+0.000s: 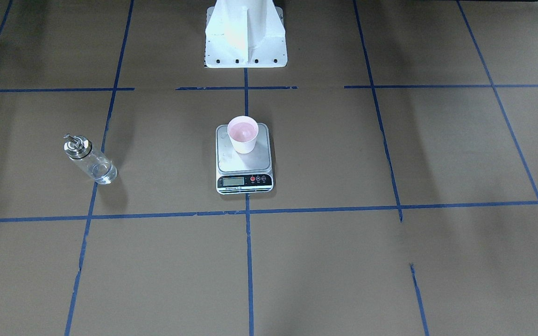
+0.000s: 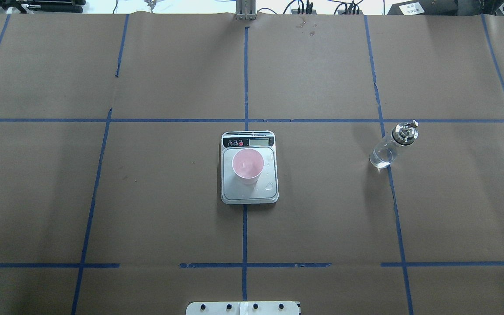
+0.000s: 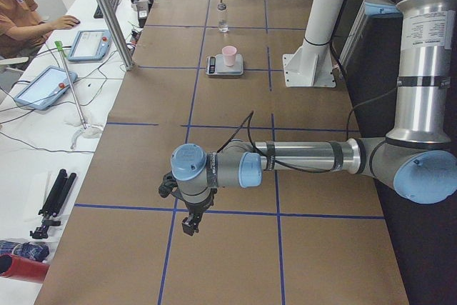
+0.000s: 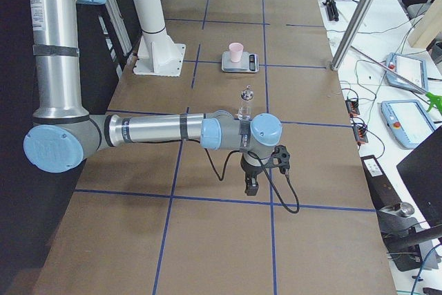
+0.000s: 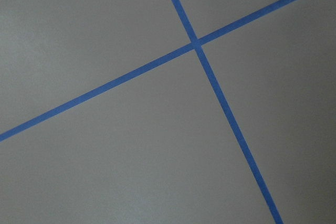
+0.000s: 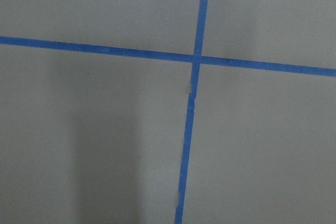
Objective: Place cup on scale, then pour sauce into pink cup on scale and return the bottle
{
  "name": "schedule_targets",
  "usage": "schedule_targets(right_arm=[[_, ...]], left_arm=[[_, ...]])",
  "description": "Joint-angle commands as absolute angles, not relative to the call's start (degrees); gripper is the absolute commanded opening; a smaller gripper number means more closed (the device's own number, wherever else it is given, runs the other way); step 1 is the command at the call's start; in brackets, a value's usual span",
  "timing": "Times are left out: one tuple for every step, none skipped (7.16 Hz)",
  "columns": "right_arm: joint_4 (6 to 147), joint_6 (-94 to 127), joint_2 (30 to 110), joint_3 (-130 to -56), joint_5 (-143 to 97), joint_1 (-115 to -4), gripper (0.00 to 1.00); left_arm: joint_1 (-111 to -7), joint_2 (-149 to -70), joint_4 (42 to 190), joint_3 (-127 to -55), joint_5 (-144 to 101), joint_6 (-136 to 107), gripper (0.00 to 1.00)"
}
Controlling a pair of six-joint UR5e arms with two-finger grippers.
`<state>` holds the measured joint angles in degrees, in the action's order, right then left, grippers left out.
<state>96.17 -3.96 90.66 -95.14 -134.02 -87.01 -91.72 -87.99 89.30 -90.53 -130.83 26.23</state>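
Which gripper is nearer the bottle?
Right. The right gripper hangs beyond the bottle toward the right end of the table. The left gripper is out at the left end, the scale between it and the bottle.

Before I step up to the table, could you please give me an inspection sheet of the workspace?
Surface: brown paper with blue tape lines, flat.
Job's things: pink cup upright on the scale; bottle upright on the paper, apart, on the robot's right.
Clutter: what look like droplets on the scale beside the cup.
Grippers: left gripper and right gripper hang over bare paper, away from everything; open or shut, cannot tell.
Cables: one cable loops along each forearm.
Surroundings: a person at a side desk with tablets.
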Motion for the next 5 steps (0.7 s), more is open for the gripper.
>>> schedule_targets(right_arm=[[91.35,-3.78,92.80,-94.57,-134.03,-88.33,1.00],[91.14,-3.52,93.07,-94.48,-134.03,-88.85,1.00],[91.06,-3.17,93.77,-94.48,-134.12,-89.21,1.00],[91.05,-3.16,94.21,-94.48,-134.12,-89.56,1.00],[90.71,-3.16,94.91,-94.31,-134.12,-90.26,1.00]], left_arm=[[-91.93,-87.89,89.47,-90.79,-130.78,26.19,1.00],[-91.93,-87.89,89.56,-90.88,-130.78,26.19,1.00],[-92.89,-87.89,89.65,-90.88,-130.78,26.10,1.00],[-93.34,-87.98,89.65,-91.14,-130.78,26.10,1.00],[-93.51,-87.89,89.74,-91.32,-130.78,26.19,1.00]])
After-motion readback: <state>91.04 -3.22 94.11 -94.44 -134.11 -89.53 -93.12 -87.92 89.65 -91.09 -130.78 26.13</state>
